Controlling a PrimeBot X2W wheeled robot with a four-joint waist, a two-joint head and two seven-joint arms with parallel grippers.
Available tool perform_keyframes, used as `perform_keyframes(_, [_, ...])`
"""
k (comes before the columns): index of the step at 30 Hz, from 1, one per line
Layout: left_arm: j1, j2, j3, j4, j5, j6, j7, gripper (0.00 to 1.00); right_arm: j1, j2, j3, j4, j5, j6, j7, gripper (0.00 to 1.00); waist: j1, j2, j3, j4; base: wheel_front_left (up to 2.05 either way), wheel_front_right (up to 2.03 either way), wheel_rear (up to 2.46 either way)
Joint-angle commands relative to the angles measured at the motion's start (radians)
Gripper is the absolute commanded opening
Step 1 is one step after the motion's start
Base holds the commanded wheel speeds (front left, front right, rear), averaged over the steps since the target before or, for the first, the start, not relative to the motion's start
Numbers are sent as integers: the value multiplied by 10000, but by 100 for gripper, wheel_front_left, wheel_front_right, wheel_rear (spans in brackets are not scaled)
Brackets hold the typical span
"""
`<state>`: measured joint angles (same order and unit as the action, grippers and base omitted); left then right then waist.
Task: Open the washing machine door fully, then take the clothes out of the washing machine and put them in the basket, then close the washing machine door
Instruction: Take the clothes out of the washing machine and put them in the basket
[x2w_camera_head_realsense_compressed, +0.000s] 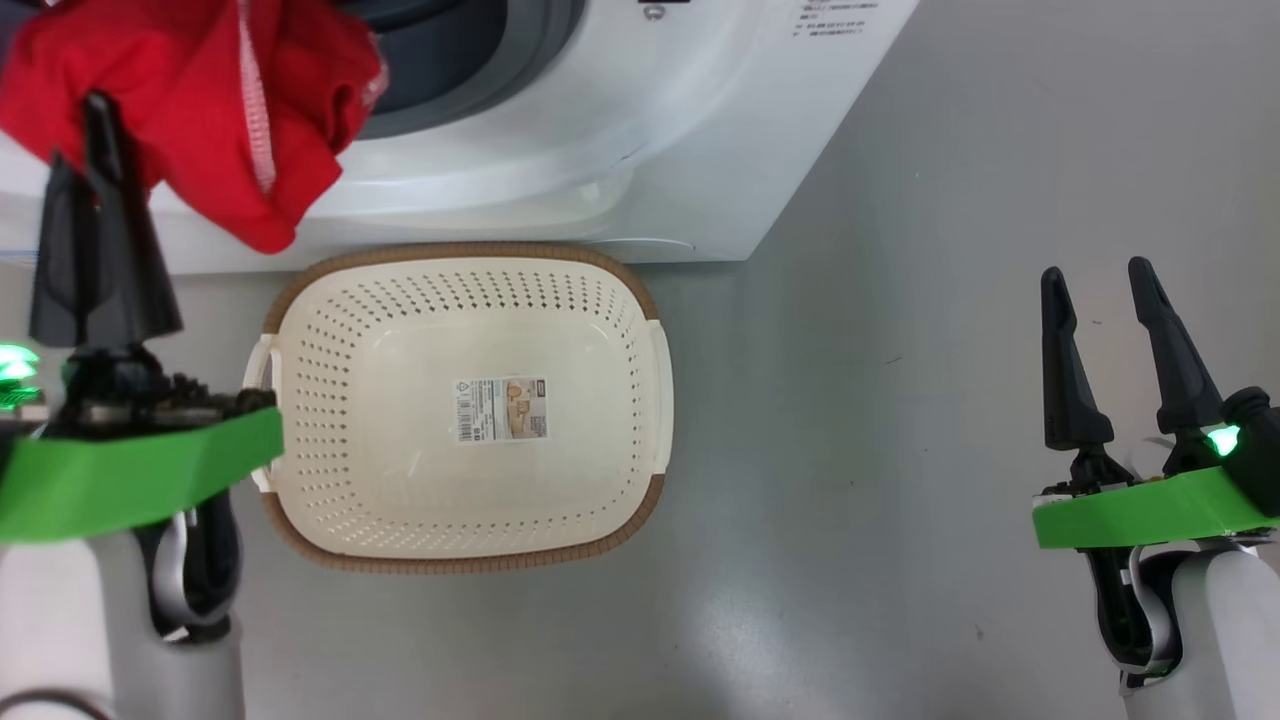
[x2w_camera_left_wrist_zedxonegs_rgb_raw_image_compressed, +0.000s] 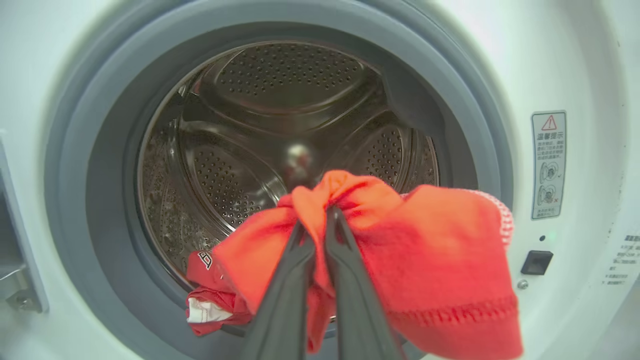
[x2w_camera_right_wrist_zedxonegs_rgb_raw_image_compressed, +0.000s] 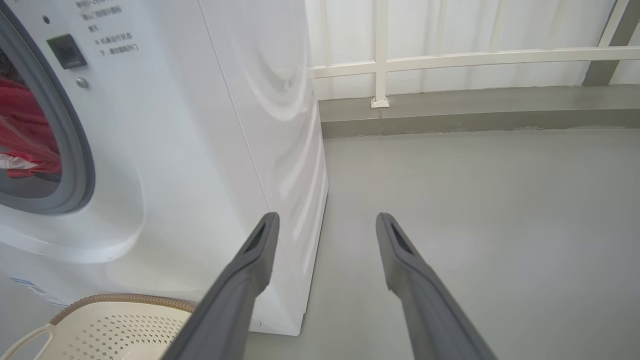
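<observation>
My left tool is clamped shut on a bunched fold of a red jersey, which hangs from the closed fingertips in front of the washing machine. In the head view the cloth sits at the far left, draped against the white front of the machine. A line of white stitching runs down through its folds. Its lowest corner hangs just beyond the far left corner of the basket.

The left wrist view looks straight into the machine's round mouth. A grey rubber gasket rings a steel drum dotted with holes. A second red garment with a patch of white lies at the lower lip of the mouth, left of my fingers. A warning sticker is on the white panel to the right.

The basket stands on the grey floor, close against the foot of the machine. It is cream plastic with a brown rim and rows of small holes, and a paper label is stuck to its base.

My right tool is at the near right, well apart from the basket. Its two dark fingers are spread wide with nothing between them. Its wrist view shows the machine's side and a white railing along the far wall.
</observation>
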<state>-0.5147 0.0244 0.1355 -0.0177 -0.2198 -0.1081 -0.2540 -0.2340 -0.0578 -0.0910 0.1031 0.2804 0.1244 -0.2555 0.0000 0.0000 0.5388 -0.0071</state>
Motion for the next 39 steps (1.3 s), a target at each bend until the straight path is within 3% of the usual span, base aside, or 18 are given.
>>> perform_keyframes(1, [334, 261, 254, -662, -139, 136, -78, 0, 199, -90, 213, -226, -20, 63, -63, 100, 0, 0, 43, 13, 0, 0, 0])
perform_keyframes(10, [998, 259, -31, -3098, -285, 675, -78, 0, 65, -105, 176, -291, -18, 63, -63, 100, 0, 0, 285, 23, 0, 0, 0])
perform_keyframes(14, [1296, 259, -304, -2987, -341, 792, -78, 0, 9, -100, 147, -311, -21, 63, -63, 100, 0, 0, 386, 28, 0, 0, 0])
perform_keyframes(25, [1142, 258, -500, 502, -414, 540, -78, 0, -304, -32, 278, -338, 36, 63, -63, 100, 0, 0, 905, -172, 0, 0, 0])
perform_keyframes(39, [-841, 258, -505, 5037, 851, 204, -78, 0, -763, 51, 258, -429, 123, 63, -63, 100, 0, 0, 1821, -493, 0, 0, 0])
